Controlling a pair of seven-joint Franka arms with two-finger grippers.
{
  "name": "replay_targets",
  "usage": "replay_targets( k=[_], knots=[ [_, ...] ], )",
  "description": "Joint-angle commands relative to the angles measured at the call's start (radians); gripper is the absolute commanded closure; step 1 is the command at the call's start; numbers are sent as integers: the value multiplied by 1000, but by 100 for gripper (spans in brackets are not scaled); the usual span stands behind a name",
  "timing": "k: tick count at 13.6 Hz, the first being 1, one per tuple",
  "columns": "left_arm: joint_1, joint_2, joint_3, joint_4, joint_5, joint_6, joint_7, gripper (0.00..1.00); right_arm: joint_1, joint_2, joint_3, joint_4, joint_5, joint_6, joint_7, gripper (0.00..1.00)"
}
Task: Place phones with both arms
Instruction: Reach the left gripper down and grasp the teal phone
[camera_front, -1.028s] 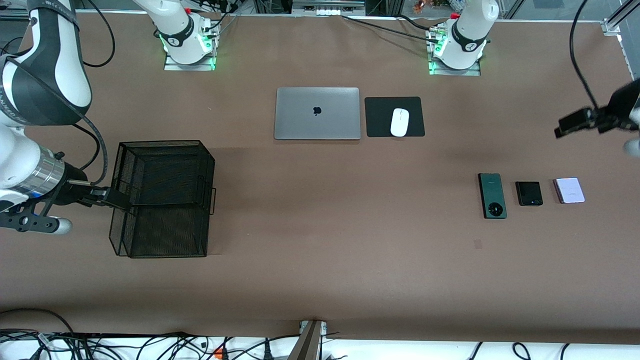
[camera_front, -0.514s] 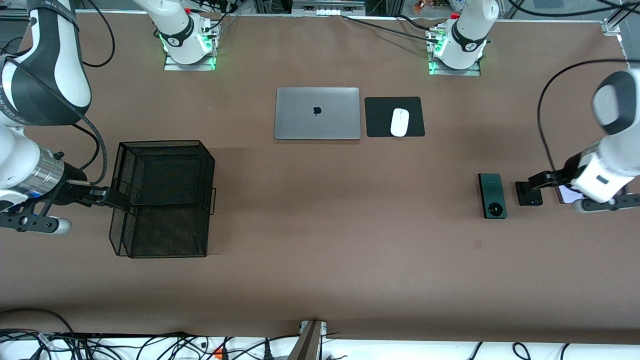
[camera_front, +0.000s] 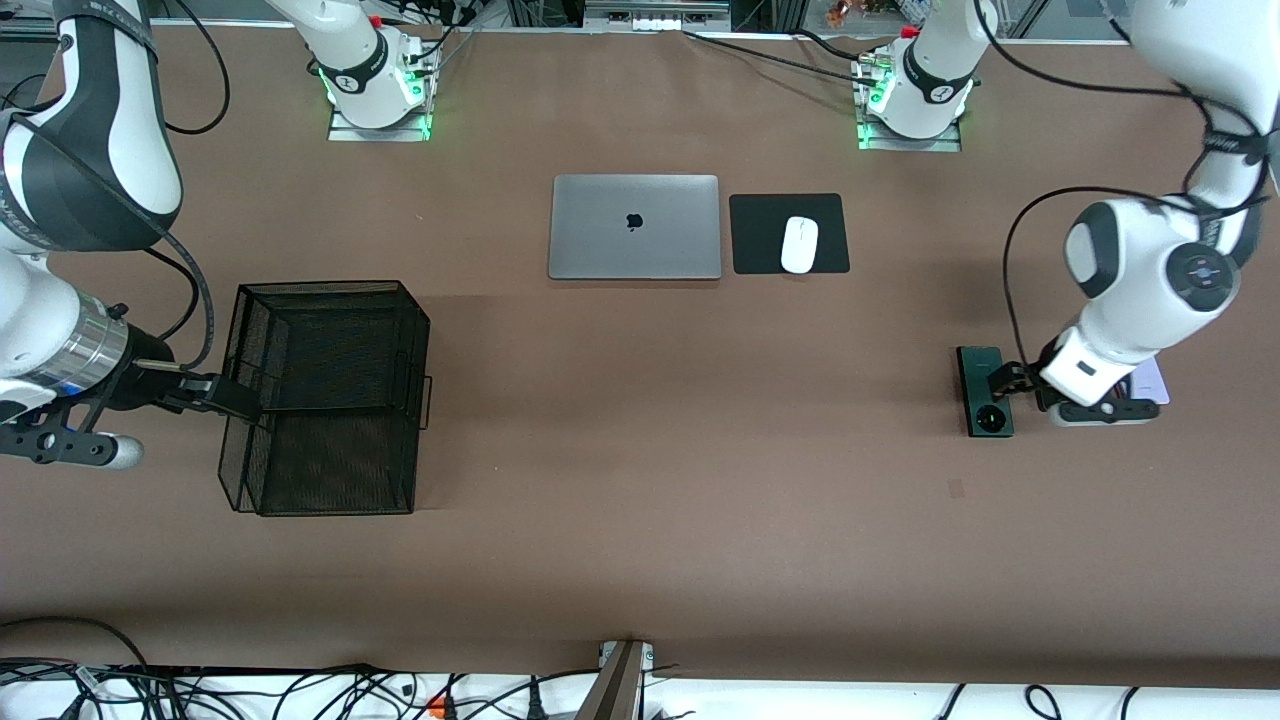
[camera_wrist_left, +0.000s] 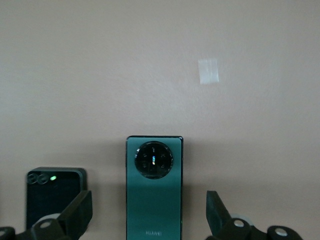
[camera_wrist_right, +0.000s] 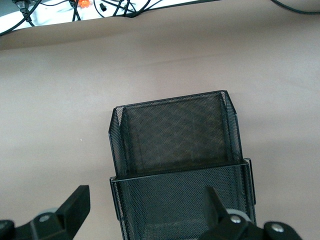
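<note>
The dark-green phone (camera_front: 988, 416) lies flat toward the left arm's end of the table. My left gripper (camera_front: 1005, 383) hangs low over it, open. In the left wrist view the green phone (camera_wrist_left: 154, 195) lies between the two spread fingers (camera_wrist_left: 75, 216) of the left gripper (camera_wrist_left: 150, 214), not touching them. The small black phone (camera_wrist_left: 50, 197) lies beside it; the left hand hides it in the front view. The pale-lilac phone (camera_front: 1153, 381) shows partly past the hand. My right gripper (camera_front: 215, 396) is open high above the edge of a black mesh basket (camera_front: 320, 286).
A closed grey laptop (camera_front: 634, 227) and a white mouse (camera_front: 799, 244) on a black mat (camera_front: 760, 240) lie near the arms' bases. A small pale tape mark (camera_front: 956, 488) is on the table nearer to the front camera than the green phone.
The left arm has swung in from the table's end and come down over the green phone, covering the black phone in the front view. The right arm has not moved.
</note>
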Motion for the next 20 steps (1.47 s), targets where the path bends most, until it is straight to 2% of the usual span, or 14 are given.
replay_targets(
  k=[1, 7, 13, 17, 20],
  knots=[
    [10, 26, -6, -54, 14, 99, 100, 0, -8, -30, 4, -24, 16, -17, -21, 0],
    [45, 69, -10, -152, 14, 273, 168, 0, -9, -31, 3, -24, 15, -26, -44, 0],
    [46, 89, -26, -157, -8, 285, 118, 0, -9, -33, -5, -24, 10, -26, -51, 0],
    [46, 112, -40, -157, -128, 321, 110, 0, -9, -33, -8, -24, 10, -26, -73, 0],
    [46, 126, -40, -156, -141, 327, 116, 0, -12, -33, -15, -24, 12, -26, -74, 0]
  ],
)
